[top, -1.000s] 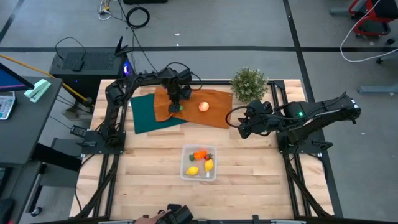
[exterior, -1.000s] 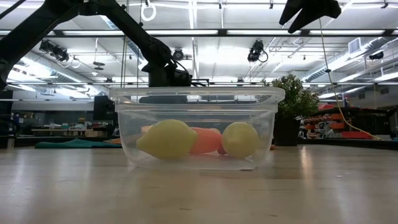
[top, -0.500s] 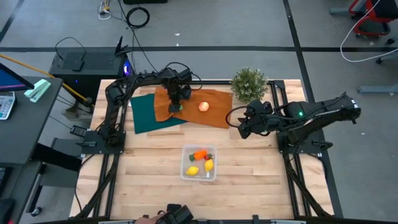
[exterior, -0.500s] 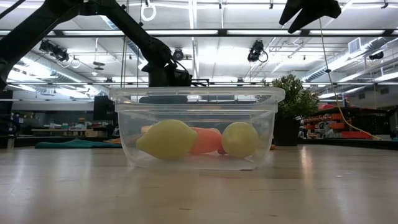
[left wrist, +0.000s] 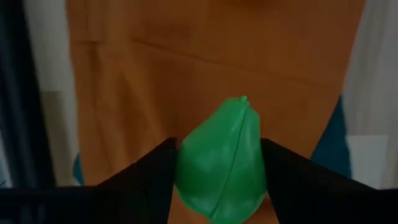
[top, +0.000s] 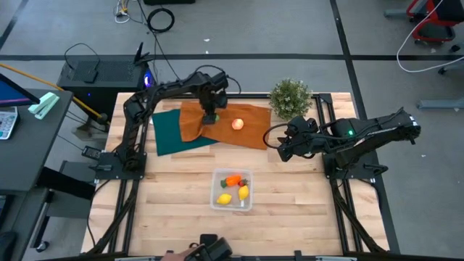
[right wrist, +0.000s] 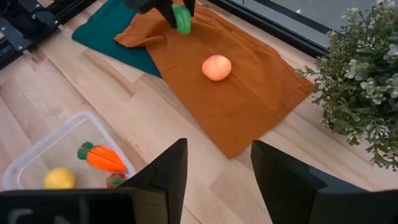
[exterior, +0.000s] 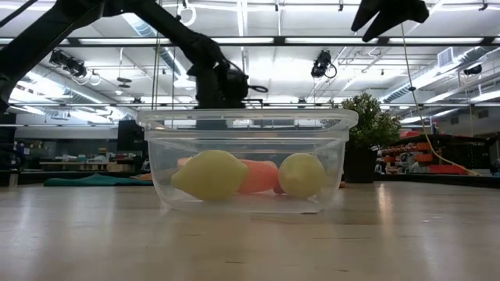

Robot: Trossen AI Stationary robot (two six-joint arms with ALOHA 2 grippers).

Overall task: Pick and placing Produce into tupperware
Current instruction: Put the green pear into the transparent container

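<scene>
My left gripper point(top: 210, 114) is shut on the green produce point(left wrist: 221, 162) above the orange cloth point(top: 250, 130) at the far side of the table. The pale reddish apple point(top: 237, 124) lies on that cloth, to the right of the gripper. The clear tupperware point(top: 217, 203) stands near the table's front middle. It holds the orange carrot point(top: 233, 180), two yellow lemons point(top: 243, 192) and the red strawberry point(right wrist: 114, 181). My right gripper point(right wrist: 217, 186) is open and empty, at the table's right, above the wood. My left gripper pinches the green produce by its two opposite sides point(left wrist: 186, 168) between its two fingers. The fingers come from above, pointing down. The produce's pointed tip point(left wrist: 243, 99) points away from the gripper, and the produce seems clear of the orange cloth.
A bushy potted plant point(top: 290, 96) stands at the far right, beside the orange cloth. A teal cloth point(top: 168, 132) lies partly under the orange cloth's left end. Bare wooden table point(top: 167, 188) lies on both sides of the tupperware.
My left gripper has risen and gone a little toward the table's right, carrying the green produce with it off the orange cloth. The right arm has kept still.
</scene>
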